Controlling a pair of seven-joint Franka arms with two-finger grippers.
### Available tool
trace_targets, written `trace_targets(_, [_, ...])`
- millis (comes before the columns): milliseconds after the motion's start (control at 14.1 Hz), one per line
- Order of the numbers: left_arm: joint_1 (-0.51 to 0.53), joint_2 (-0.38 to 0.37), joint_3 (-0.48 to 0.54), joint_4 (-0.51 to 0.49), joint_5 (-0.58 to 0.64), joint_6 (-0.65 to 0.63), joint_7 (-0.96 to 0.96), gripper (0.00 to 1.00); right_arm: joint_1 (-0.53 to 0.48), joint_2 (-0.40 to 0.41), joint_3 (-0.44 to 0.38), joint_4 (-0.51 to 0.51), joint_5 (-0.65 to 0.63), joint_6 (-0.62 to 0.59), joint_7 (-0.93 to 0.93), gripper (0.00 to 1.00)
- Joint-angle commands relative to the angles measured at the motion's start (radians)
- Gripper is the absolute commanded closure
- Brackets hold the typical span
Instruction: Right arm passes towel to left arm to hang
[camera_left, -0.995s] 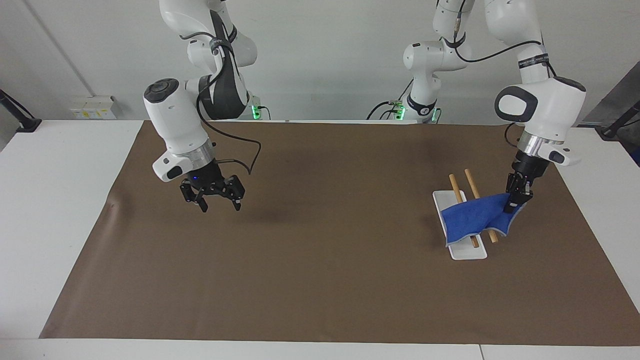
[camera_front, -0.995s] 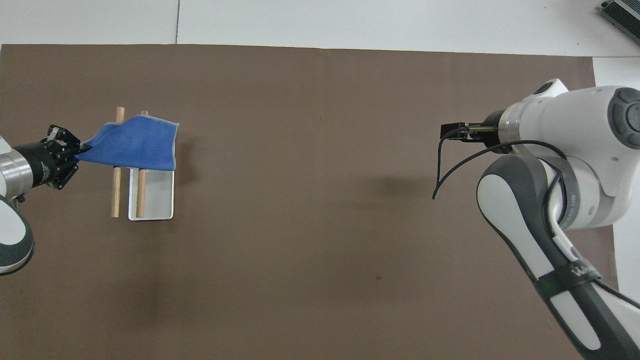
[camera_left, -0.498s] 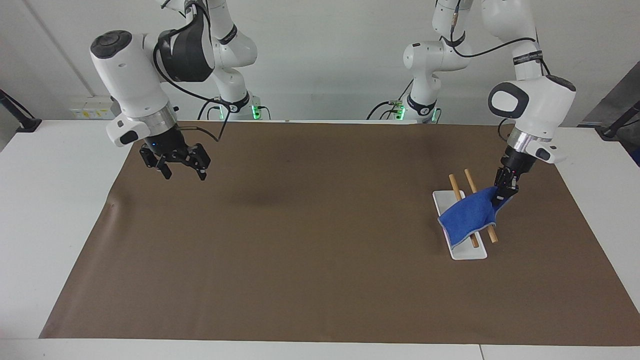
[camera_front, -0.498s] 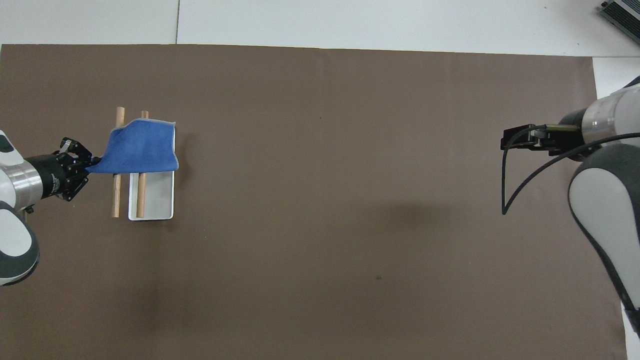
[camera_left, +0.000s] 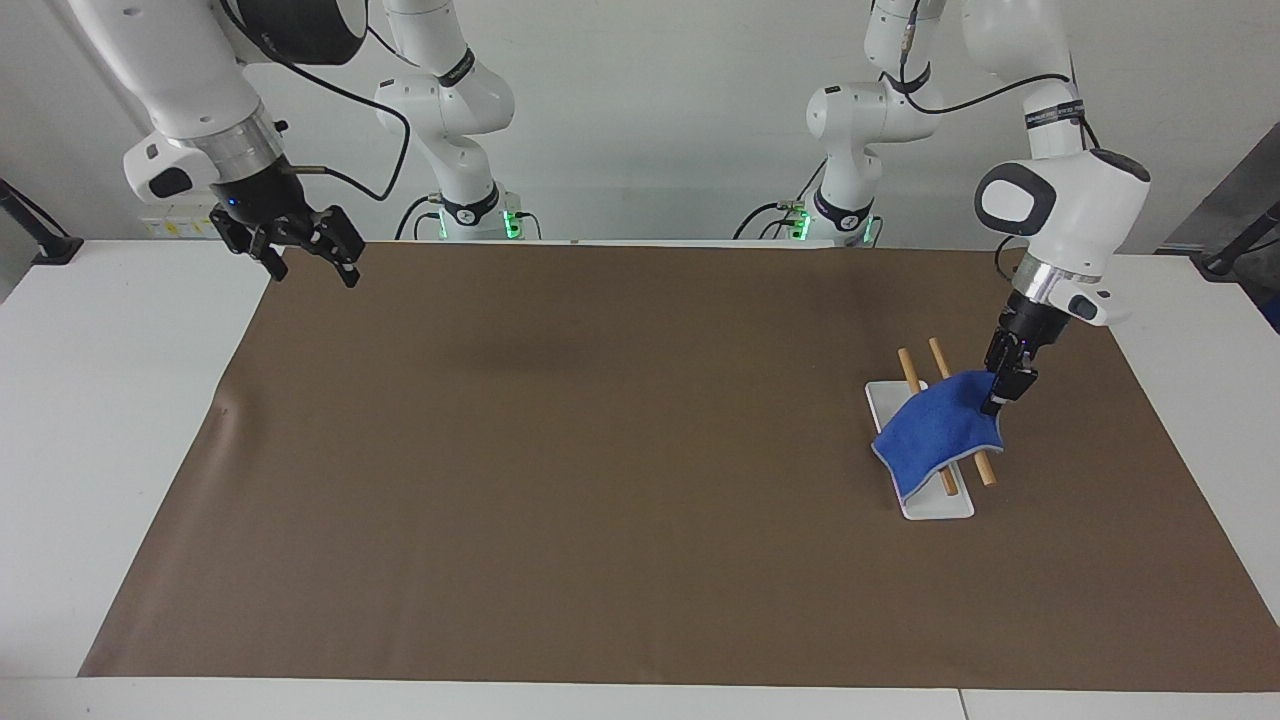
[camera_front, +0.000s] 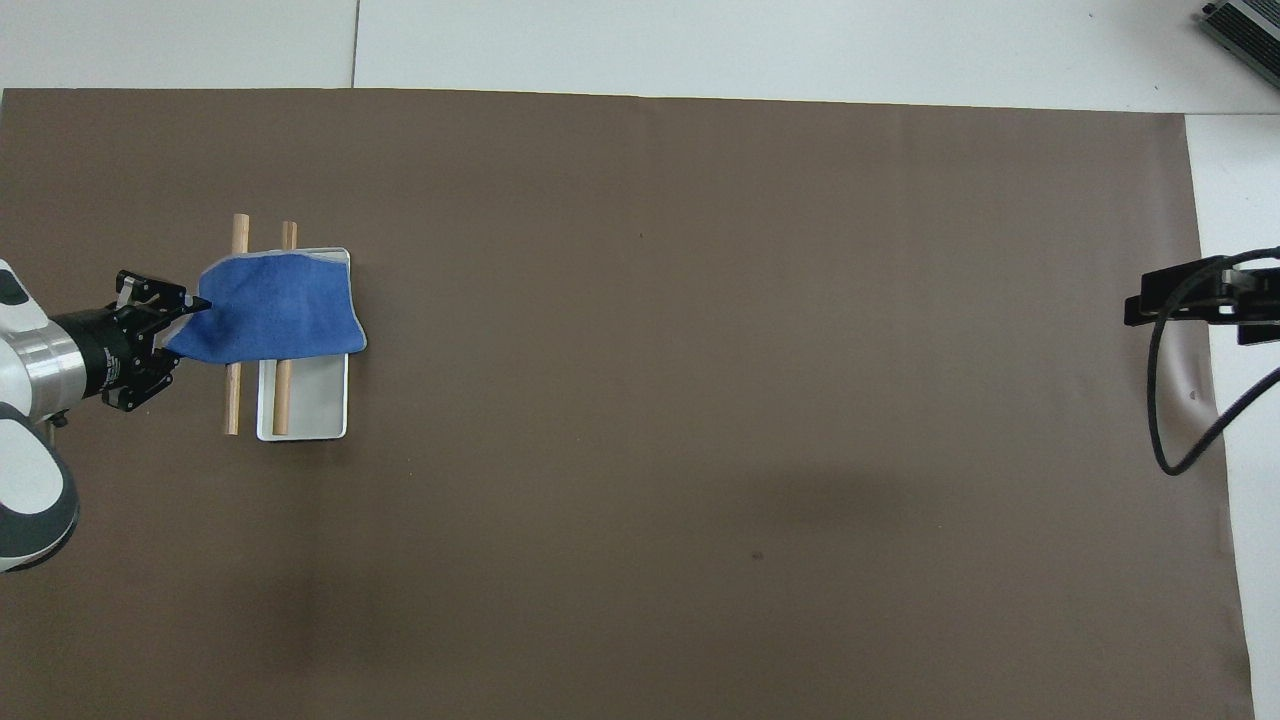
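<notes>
The blue towel (camera_left: 935, 430) lies draped over two wooden rods (camera_left: 908, 365) of a small rack with a white base (camera_left: 940, 505), toward the left arm's end of the table. My left gripper (camera_left: 1003, 388) is low beside the rack and opening at the towel's corner. In the overhead view the towel (camera_front: 275, 320) spans both rods (camera_front: 233, 400), with the left gripper (camera_front: 160, 330) at its edge. My right gripper (camera_left: 312, 262) is open and empty, raised over the brown mat's corner at the right arm's end. It also shows in the overhead view (camera_front: 1150, 300).
A brown mat (camera_left: 600, 450) covers most of the white table (camera_left: 120, 400). A loose black cable (camera_front: 1175, 420) hangs from the right wrist. The rack's white base (camera_front: 305, 400) shows bare nearer to the robots than the towel.
The right arm has risen and swung away toward its own end of the table, gripper staying open. The left gripper has begun to open at the towel's corner, and the cloth still lies over the rods.
</notes>
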Motion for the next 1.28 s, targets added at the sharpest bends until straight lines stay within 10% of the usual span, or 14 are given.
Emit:
trace_targets(0, [-0.002,-0.026,0.015,-0.015,-0.010,-0.020,0.023,0.04,0.009,0.012,-0.003,0.068,-0.055,-0.064,-0.061,0.00])
trace_targets(284, [0.006,-0.009,0.039,0.041,0.000,-0.064,0.110,0.04,0.007,-0.052,-0.003,-0.074,-0.058,0.002,-0.063,0.00])
trace_targets(640, [0.007,0.095,0.087,0.420,0.125,-0.526,0.143,0.05,0.007,-0.061,-0.005,-0.091,-0.058,0.002,-0.062,0.00])
trace_targets(1209, [-0.004,0.052,0.030,0.697,0.306,-0.902,0.299,0.05,0.018,-0.084,0.007,-0.143,-0.106,0.039,-0.074,0.00])
